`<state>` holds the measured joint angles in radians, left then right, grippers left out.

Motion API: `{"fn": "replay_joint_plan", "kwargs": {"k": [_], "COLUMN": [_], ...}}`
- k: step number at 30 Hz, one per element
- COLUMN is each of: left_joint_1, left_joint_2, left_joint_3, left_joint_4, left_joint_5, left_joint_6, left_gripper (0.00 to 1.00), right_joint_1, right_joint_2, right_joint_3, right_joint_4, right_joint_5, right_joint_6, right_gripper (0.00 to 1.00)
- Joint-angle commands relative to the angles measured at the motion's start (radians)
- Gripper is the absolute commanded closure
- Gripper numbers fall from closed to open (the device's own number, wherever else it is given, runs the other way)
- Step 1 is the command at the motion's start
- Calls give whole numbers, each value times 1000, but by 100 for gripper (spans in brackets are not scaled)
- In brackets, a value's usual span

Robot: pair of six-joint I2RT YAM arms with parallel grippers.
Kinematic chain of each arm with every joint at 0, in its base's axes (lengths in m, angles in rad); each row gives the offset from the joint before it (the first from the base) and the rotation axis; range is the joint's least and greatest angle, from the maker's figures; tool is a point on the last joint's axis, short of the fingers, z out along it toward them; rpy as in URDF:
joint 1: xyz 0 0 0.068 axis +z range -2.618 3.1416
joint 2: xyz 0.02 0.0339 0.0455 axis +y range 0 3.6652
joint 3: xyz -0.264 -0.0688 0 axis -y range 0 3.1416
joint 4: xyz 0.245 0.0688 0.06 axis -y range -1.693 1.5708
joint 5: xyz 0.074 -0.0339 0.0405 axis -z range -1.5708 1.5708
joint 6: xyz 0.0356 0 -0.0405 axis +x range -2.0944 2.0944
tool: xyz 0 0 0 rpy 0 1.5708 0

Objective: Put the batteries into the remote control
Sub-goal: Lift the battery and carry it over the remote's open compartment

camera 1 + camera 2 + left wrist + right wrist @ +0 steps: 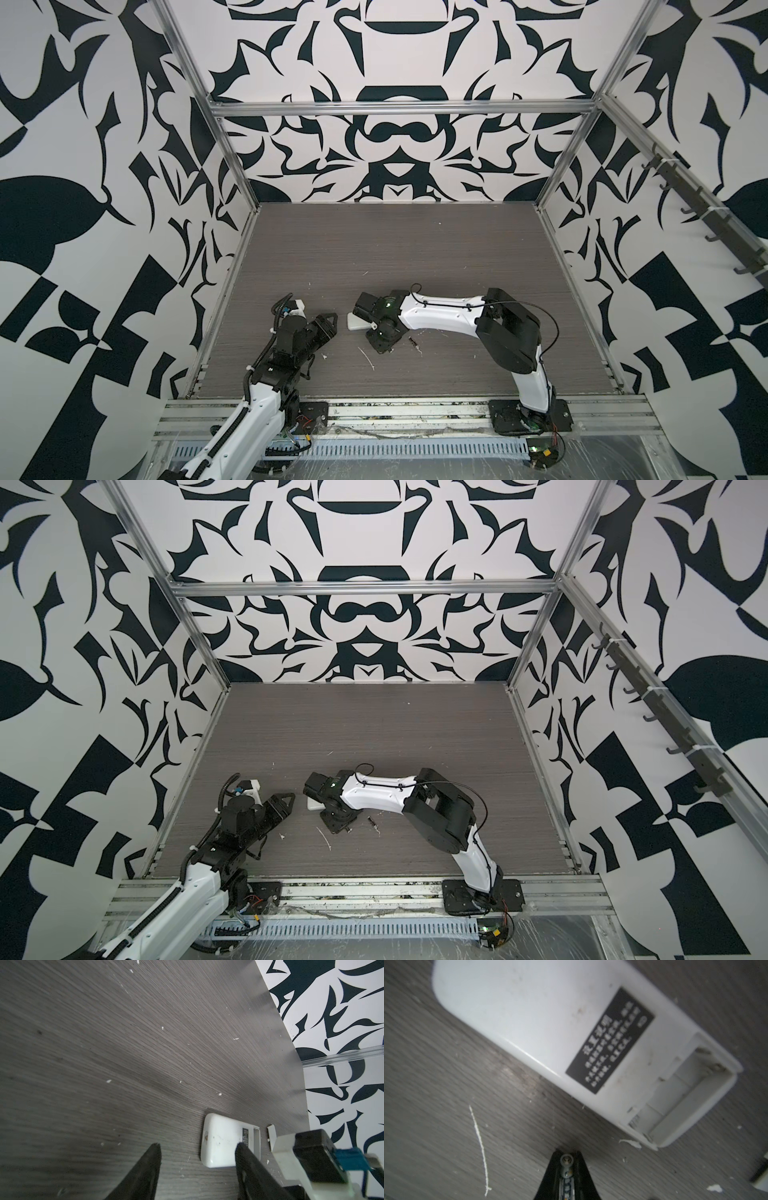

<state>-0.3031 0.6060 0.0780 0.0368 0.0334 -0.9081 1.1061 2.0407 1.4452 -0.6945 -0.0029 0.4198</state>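
The remote control [550, 1022] lies with its white back and black label up, its battery compartment [685, 1095] open and bare. My right gripper [566, 1159] hovers just beside the remote's long edge, shut on a battery [566, 1165] that I see end-on between the jaws. In both top views the right wrist covers most of the remote [356, 322] [313, 805]. Another of the batteries [413, 341] [372, 821] lies on the table by the right arm. My left gripper [198, 1145] [332, 324] is open and holds nothing, a short way left of the remote [224, 1140].
A small loose white cover plate [271, 1136] lies just past the remote's open end. White flecks and a long thin white scrap [478, 1147] [366, 358] are scattered on the grey wood-grain table [415, 257]. Patterned walls and metal rails enclose the table.
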Motion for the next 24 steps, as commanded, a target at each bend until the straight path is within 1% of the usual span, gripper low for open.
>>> {"fn": "replay_joint_plan", "kwargs": {"k": [1,3,5,10,13,18,24], "left_joint_1": [2,3,3,3,2,2,2], "left_joint_2": [12,23,36,94,161,247,309], "left_joint_3": [-11,-8,-3,11,24,49,73], "left_joint_4": [5,10,14,47,83,112,120], "left_joint_5": [3,11,19,59,91,126,150], "left_joint_6": [11,14,17,35,53,72,84], "left_gripper": [39,39,39,38,37,37,45], "right_joint_1": [6,6,6,5,-10,-61,-127], "right_joint_2": [-29,-39,-51,-114,-140,-203,-211], "right_joint_3": [-27,-37,-38,-31,-17,-43,-70], "right_joint_4": [-3,10,13,35,39,154,273], "right_joint_5": [-8,-18,-20,-5,4,9,8], "right_joint_6": [6,5,4,-8,-5,15,31], "right_gripper": [93,97,100,100,100,100,100]}}
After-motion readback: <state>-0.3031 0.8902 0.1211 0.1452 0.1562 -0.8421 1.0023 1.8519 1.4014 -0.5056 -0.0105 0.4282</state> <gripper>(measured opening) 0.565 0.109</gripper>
